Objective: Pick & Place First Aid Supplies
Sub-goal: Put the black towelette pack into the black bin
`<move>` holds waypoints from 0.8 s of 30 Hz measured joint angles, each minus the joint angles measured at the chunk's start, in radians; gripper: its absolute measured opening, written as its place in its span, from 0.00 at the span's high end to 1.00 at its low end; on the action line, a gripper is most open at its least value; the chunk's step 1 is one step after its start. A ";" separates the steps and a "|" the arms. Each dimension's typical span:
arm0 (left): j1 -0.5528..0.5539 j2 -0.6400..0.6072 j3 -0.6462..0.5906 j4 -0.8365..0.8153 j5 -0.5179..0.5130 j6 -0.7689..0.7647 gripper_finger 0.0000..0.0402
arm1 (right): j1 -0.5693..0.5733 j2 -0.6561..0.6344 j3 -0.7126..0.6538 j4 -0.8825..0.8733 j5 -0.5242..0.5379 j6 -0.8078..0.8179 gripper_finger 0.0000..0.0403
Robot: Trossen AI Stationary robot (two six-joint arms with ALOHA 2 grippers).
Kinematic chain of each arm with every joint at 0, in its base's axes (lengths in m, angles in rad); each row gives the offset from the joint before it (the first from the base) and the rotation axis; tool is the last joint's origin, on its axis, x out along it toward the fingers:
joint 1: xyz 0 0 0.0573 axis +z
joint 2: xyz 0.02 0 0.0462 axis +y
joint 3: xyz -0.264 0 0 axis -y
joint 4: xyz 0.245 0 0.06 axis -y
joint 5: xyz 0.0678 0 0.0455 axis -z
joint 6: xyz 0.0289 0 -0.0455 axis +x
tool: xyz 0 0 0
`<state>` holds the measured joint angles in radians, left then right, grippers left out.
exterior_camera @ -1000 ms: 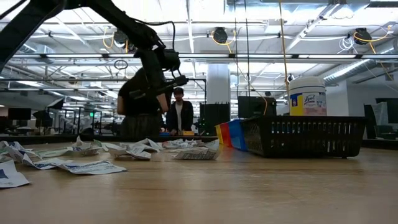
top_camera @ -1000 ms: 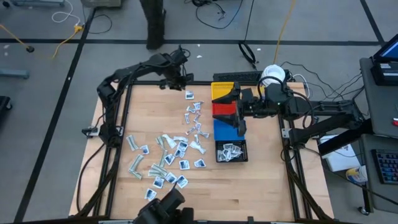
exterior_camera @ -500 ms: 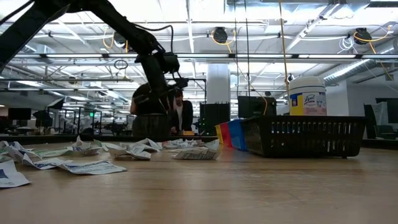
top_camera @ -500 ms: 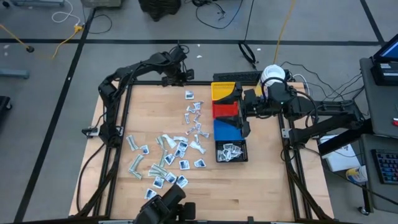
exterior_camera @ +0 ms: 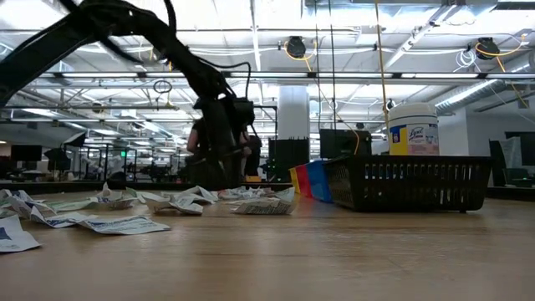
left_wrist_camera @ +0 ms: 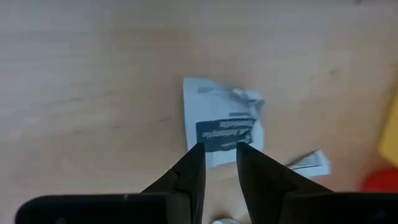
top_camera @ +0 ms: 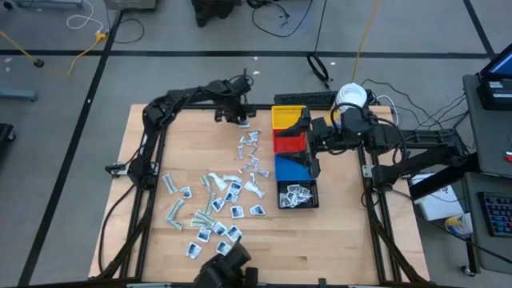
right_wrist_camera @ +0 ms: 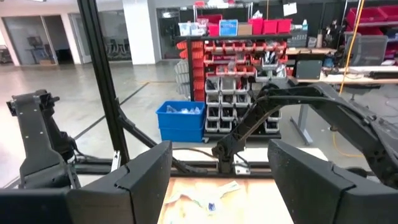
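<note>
The first aid supplies, several small white and pale green packets [top_camera: 216,200], lie strewn flat over the table's left half. More of them lie in the black basket [top_camera: 298,194]. My left gripper [top_camera: 242,114] points down near the far edge, over a single white packet with a dark blue label [left_wrist_camera: 224,115]. Its fingers [left_wrist_camera: 219,152] are narrowly open, the tips over the packet's edge. My right gripper [top_camera: 314,148] waits level above the row of bins, partly open, with nothing between its fingers. My left gripper comes at the white packet from above, pointing steeply down, its two fingertips [left_wrist_camera: 193,165] over the edge of the packet by the blue label [left_wrist_camera: 214,134]. The packet lies flat on the table. I cannot tell whether the tips touch it.
A yellow bin [top_camera: 288,118], a red bin [top_camera: 290,142] and a blue bin [top_camera: 292,166] stand in a row at the table's right, the black basket in front of them. A white jar with a yellow label [top_camera: 350,98] stands behind. More packets [top_camera: 250,152] lie just nearer than the left gripper.
My left gripper has gone down toward the packet at the table's far edge, and slightly toward the right edge. Its finger gap has not changed. The packets have stayed where they were.
</note>
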<state>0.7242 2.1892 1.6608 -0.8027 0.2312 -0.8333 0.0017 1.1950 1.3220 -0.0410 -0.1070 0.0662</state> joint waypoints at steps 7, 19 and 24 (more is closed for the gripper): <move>-0.040 0.042 0.006 -0.008 -0.056 0.030 0.77 | 0.000 0.000 0.000 -0.002 -0.003 0.000 0.36; -0.032 0.045 0.003 -0.051 -0.055 0.137 0.98 | 0.000 0.000 0.000 -0.002 -0.056 0.000 0.36; -0.023 0.045 0.013 -0.069 -0.056 0.137 0.98 | 0.000 -0.003 0.000 -0.001 -0.055 0.000 0.36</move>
<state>0.7011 2.2341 1.6737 -0.8716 0.1753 -0.6960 0.0021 1.1915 1.3224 -0.0418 -0.1623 0.0662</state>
